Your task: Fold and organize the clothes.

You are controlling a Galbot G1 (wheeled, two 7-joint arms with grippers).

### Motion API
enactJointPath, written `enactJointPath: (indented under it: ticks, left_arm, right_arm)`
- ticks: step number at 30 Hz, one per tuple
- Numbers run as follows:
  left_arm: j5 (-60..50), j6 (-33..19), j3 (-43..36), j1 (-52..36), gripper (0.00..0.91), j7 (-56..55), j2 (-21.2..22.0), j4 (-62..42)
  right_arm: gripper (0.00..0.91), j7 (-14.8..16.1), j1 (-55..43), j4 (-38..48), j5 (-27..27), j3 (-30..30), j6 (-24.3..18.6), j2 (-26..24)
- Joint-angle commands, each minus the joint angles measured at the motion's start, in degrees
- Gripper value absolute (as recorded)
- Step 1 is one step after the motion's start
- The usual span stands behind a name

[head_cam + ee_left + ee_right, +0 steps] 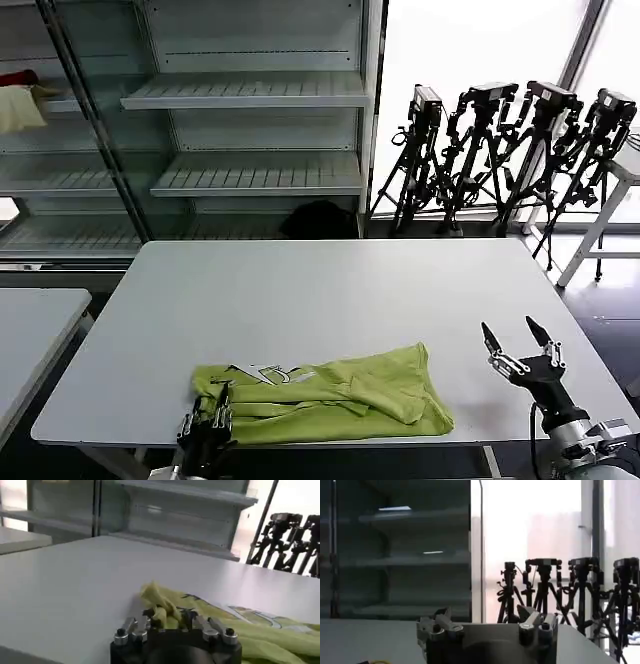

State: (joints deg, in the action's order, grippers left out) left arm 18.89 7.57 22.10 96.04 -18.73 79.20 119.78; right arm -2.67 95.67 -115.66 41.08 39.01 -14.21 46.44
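Nearest the head camera, at the front edge of the white table [300, 290], the left gripper [207, 421] sits low over the table's front left part, its dark fingers clamped on the left end of the lime yellow-green T-shirt [330, 395]. From the left wrist camera the same gripper [169, 616] shows a small ridge of soft cloth pinched up between its fingertips, with the rest of the T-shirt [260, 635] trailing flat away from it.

That shirt lies along the front of the table, left of centre to well right of the middle, loosely folded into a long, rumpled band of matte cotton with several lengthwise creases. A dark-and-white print shows on its upper left part; it looks like letters or a drawing, but none of it can be read.

Further right, well apart from the shirt, the right gripper [520, 351] is held above the front right part of the table, its two thin, pointed fingers spread apart and gripping nothing. In the right wrist camera its metal finger bases [489, 625] point toward the room's bright window.

Behind the table stand pale metal shelves [250, 130] with slatted boards. A cream and red cloth bundle [22, 100] rests on a shelf at the far left. On the right, by the window, stands a row of black tripods [500, 150] with jointed legs. Another white table [35, 320] stands at the left edge.
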Motion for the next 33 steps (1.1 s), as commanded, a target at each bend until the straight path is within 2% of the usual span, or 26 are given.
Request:
enactJointPath:
  ticks: [1, 11, 20, 24, 29, 33]
  left_arm:
    - [0.61, 0.6, 0.5, -1.44, 0.0, -0.17, -0.41, 2.16]
    - [8.79, 6.24, 11.82, -2.09, 0.0, -1.21, -6.88, 7.65]
    - [16.61, 7.32, 28.09, -3.0, 0.0, -1.66, -18.97, 5.0]
    - [17.55, 7.37, 33.55, -4.12, 0.0, -1.11, -21.97, 2.55]
    - [16.86, 7.15, 33.72, -2.51, 0.0, 2.6, -20.63, 8.93]
    - [8.45, 3.33, 24.84, 1.25, 0.0, 7.67, -16.5, 15.59]
  right_arm:
    - [0.907, 0.52, -0.03, 0.22, 0.4, 0.3, -0.54, 0.05]
    - [0.907, 0.16, -0.99, -0.06, -0.2, -0.33, -0.27, 0.6]
    - [0.907, -0.01, -1.45, -0.44, -0.77, -0.61, 0.01, 0.66]
    - [0.907, -0.17, -1.52, -0.47, -0.82, -0.61, -0.02, 0.75]
    - [0.907, -0.19, -1.41, -0.35, -0.88, -0.56, -0.04, 0.82]
    - [0.907, -0.51, -1.78, -0.22, -1.34, -0.83, 0.16, 1.17]
